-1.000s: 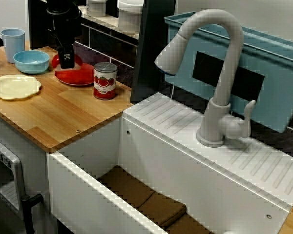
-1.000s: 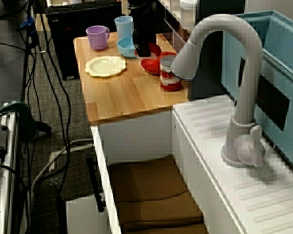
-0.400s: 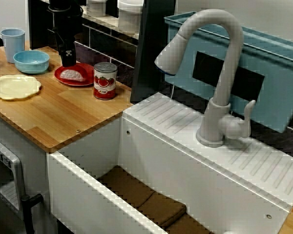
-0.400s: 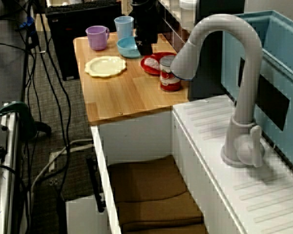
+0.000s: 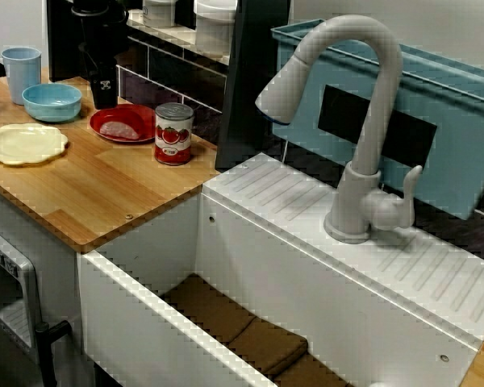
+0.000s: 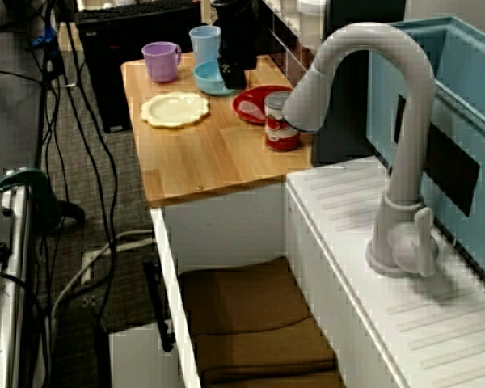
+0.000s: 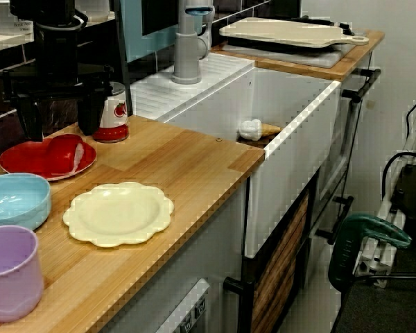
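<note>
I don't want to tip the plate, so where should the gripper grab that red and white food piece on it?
Probably from straight above, closing across the short width of the red and white food piece. It is a thick chunk on the red plate, whose raised rim hinders a side approach, and the tomato can stands close by. The open gripper hangs nearby.

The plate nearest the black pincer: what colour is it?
Red. The plate shows best in the low view from the side.

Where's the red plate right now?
In the view across the sink, the red plate lies at left on the wooden counter, between the blue bowl and tomato can, beneath the tool.
</note>
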{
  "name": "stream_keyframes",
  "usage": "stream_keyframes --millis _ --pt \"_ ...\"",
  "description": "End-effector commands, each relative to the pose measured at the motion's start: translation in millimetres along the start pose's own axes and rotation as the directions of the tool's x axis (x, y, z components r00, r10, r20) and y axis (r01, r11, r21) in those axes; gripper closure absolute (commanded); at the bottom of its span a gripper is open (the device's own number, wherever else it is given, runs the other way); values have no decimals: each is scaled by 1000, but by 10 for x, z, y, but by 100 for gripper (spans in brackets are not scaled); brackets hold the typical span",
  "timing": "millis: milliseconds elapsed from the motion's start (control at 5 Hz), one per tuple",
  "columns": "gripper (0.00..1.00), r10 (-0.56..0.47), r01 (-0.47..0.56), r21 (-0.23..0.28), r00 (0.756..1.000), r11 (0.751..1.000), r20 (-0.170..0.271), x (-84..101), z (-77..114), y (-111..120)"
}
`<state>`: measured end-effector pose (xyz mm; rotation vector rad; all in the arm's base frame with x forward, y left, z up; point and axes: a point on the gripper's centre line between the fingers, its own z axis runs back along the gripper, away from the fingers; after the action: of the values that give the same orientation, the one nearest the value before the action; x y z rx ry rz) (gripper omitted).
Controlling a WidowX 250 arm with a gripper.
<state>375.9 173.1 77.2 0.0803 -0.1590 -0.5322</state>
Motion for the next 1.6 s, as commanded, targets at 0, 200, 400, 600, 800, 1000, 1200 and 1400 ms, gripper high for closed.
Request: stream_keyframes --millis 0,200,400,600,800,1000,1200,1400 --pt "0 -77 73 66 996 995 53 -68 400 23" --pt "0 -135 132 48 989 990 63 -134 455 12" --pt "0 -173 171 35 983 985 61 -181 488 5" --pt "0 -139 137 28 988 990 62 -265 510 13" --pt "0 33 -34 36 999 999 19 -344 484 -7" --pt "0 244 -243 31 970 970 -22 -388 445 -3" --pt "0 413 -411 49 910 910 -37 -404 415 27" --pt "0 508 -505 64 861 861 -37 -399 371 33"
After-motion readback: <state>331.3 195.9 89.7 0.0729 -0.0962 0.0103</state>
